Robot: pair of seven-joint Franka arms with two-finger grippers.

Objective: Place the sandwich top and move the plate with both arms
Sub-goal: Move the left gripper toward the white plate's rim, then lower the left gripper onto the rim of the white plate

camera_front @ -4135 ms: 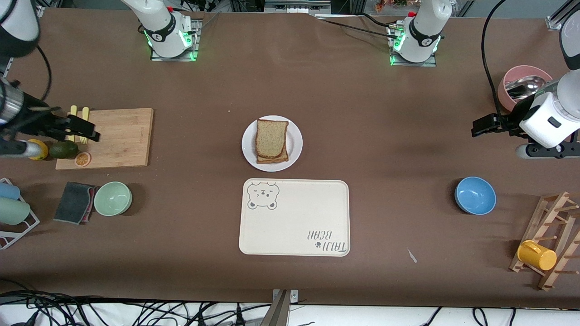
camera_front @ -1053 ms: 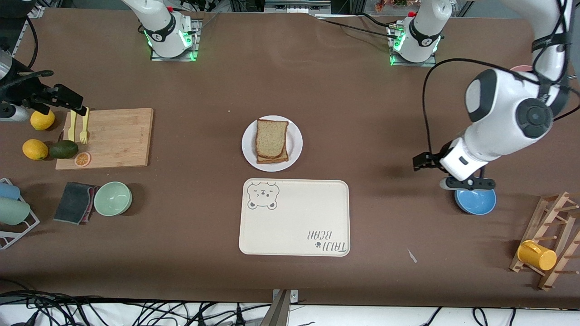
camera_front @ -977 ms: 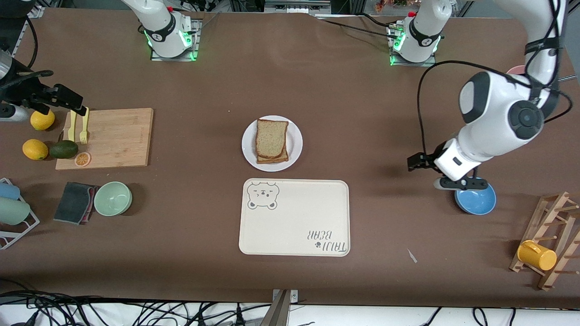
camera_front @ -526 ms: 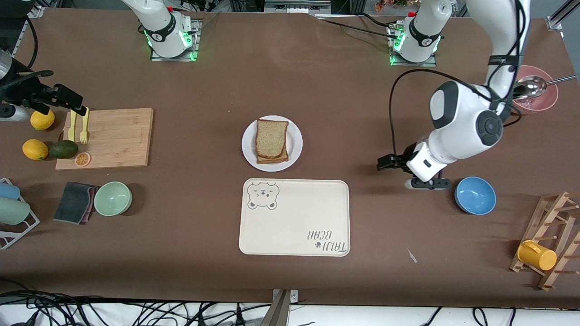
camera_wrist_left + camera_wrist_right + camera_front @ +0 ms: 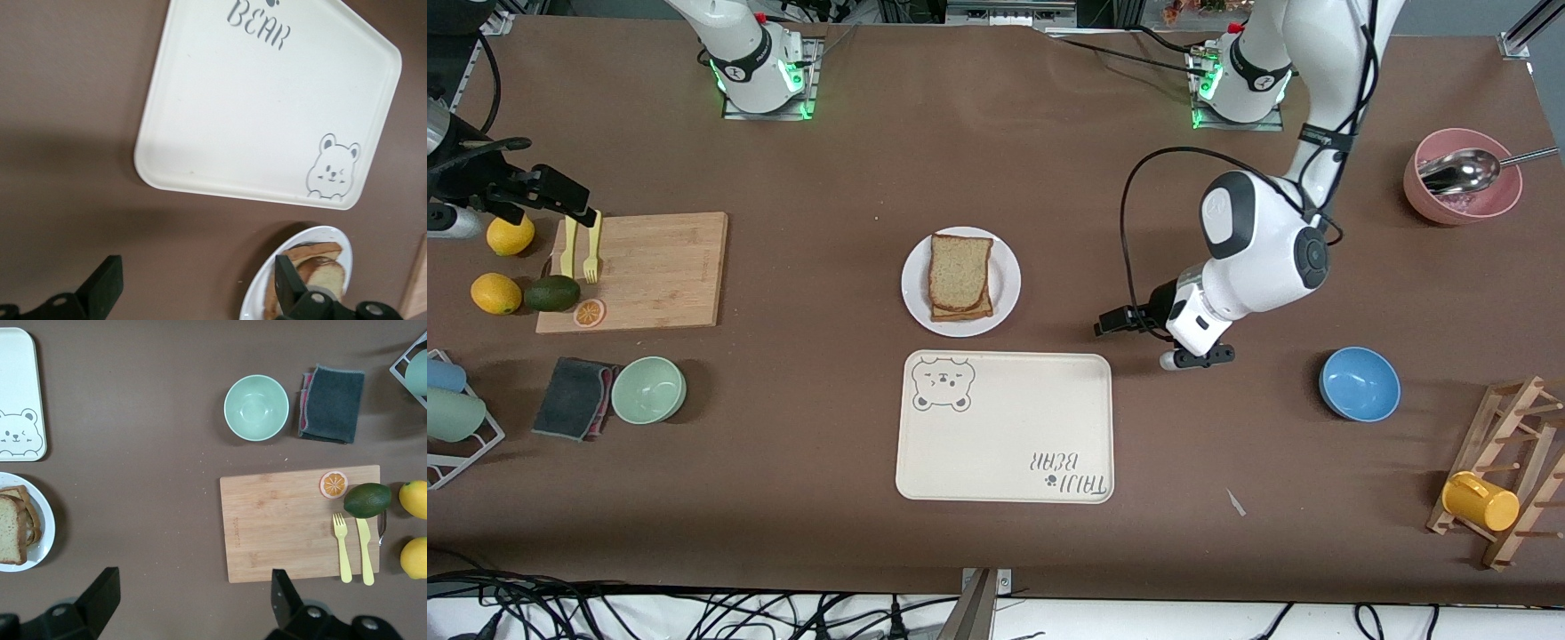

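On brown tabletop, cream tray

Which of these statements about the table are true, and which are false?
1. The sandwich top lies on the plate. True.
2. The plate stands on the bear tray. False: it stands on the table, farther from the front camera than the tray.
3. The left hand holds the plate. False: it is open and empty, over bare table beside the plate.
4. The right hand is open over the cutting board's edge. True.
5. The blue bowl holds a spoon. False: it is empty.
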